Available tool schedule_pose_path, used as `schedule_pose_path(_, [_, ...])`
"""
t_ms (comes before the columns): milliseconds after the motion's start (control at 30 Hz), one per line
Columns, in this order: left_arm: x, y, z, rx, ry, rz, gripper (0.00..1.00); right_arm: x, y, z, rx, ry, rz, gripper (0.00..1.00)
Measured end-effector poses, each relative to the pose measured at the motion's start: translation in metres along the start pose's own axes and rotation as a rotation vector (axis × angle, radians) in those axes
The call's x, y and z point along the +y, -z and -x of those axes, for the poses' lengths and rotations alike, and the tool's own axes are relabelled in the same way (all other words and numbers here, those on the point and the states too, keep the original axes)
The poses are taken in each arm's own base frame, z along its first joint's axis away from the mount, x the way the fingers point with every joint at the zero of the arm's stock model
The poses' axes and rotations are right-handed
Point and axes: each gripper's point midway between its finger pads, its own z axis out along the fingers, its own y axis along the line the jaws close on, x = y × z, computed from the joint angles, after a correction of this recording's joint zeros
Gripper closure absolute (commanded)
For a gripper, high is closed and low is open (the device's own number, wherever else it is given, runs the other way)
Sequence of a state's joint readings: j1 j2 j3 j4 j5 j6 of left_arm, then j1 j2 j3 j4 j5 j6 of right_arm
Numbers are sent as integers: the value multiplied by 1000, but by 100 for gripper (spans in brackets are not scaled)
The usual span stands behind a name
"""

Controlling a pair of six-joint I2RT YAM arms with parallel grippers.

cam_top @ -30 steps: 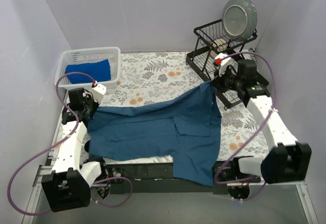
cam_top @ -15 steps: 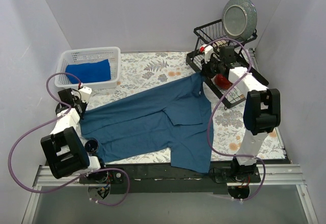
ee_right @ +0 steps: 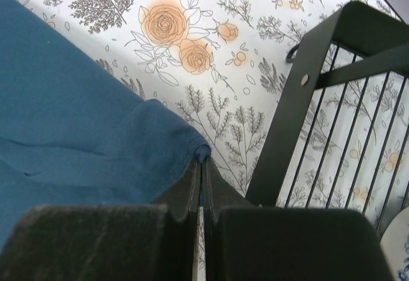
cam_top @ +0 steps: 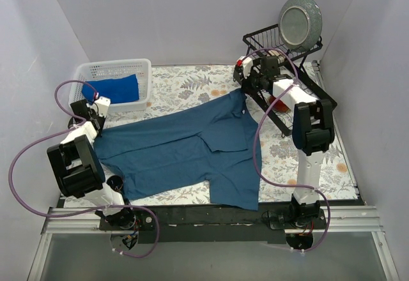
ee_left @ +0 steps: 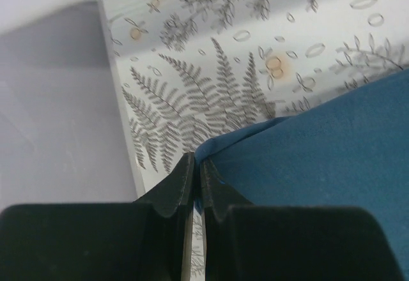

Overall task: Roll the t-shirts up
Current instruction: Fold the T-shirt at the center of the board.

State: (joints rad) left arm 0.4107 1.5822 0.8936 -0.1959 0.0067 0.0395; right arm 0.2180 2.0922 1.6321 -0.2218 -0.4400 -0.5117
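Right gripper (ee_right: 202, 158), clamped on the dark-blue tee (ee_right: 77, 115), has the black dish rack (ee_right: 300, 102) just beside it, blocking that side. Left gripper (ee_left: 193, 163) is hemmed in by the side wall (ee_left: 57, 134), white basket (cam_top: 146, 83) near. Open floral tablecloth (cam_top: 192, 83) runs between basket and rack, with 1 more bare strip right of the tee.

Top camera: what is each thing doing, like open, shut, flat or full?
dark-blue t-shirt: spread out, not rolled, pinched at two corners.
royal-blue t-shirt: bundled in the basket.
left fingers: shut on dark-blue t-shirt.
right fingers: shut on dark-blue t-shirt.
plate: standing upright in the dish rack.
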Motion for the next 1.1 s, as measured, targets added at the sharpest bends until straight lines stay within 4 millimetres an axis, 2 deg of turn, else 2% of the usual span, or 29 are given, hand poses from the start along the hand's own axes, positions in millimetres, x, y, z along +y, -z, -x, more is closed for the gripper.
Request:
schedule_pose_path(100, [8,-8,9,-12,-2,14,100,-2,-9,5,-8,20,-6,99])
schedule_pose_path(267, [8,-18,6,2,-8,16,100,-11,-23,11,-15,33,-21,99])
schedule_pose_path(600, [20,-23,7,2,1,73,100,-16,-39,24,-39,70,-35,99])
schedule_pose_path(667, [23,-23,8,-4,6,82,92,-17,-40,24,-37,74,-43,81])
schedule_pose_path(700, [24,-23,8,-6,9,86,84,-18,-40,24,-36,76,-51,73])
schedule_pose_path(733, [25,-23,9,-8,11,89,70,-18,-40,25,-35,80,-59,63])
schedule_pose_path(767, [27,-22,9,-7,13,94,66,-19,-41,26,-36,84,-66,60])
schedule_pose_path(833, [31,-22,8,-3,22,111,56,-29,-40,29,-39,103,-116,54])
schedule_pose_path(900, [35,-21,7,-1,33,123,51,-31,-40,30,-39,102,-134,52])
schedule_pose_path(1100, [43,-18,12,-11,76,143,42,-31,-41,30,-36,100,-148,52])
